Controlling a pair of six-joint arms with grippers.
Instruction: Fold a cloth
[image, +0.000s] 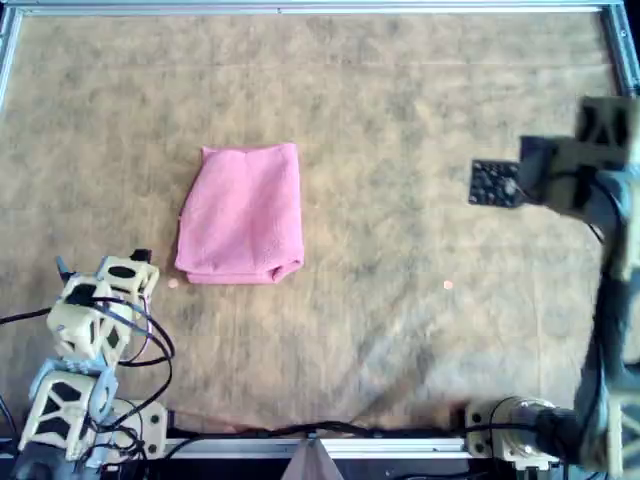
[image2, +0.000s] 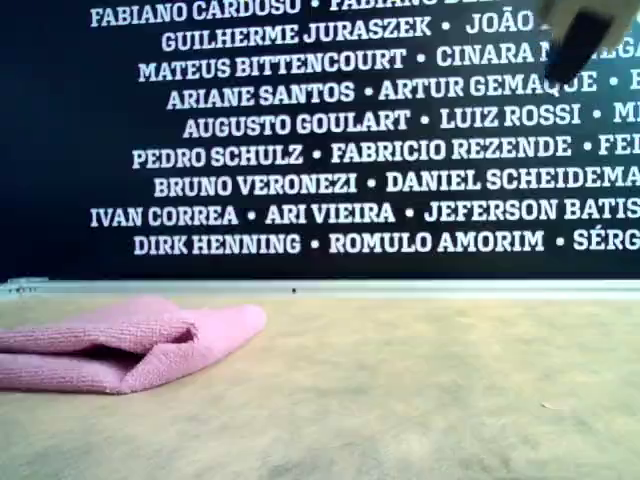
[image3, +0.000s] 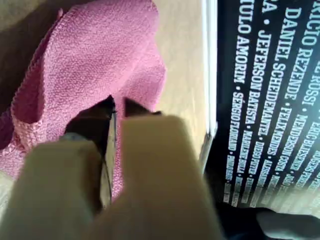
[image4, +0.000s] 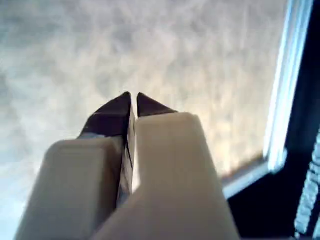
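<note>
In the overhead view my first gripper (image: 140, 262) sits at the lower left, its arm bent low over the table (image: 400, 330), pointing toward the cloth (image: 243, 214) but apart from it; in its wrist view the fingers are pressed together on nothing. The pink cloth lies folded left of the table's centre, its open layers showing in the exterior view. At the right, my second gripper (image: 492, 184) is raised on its arm, fingers pressed together and holding nothing over bare table.
</note>
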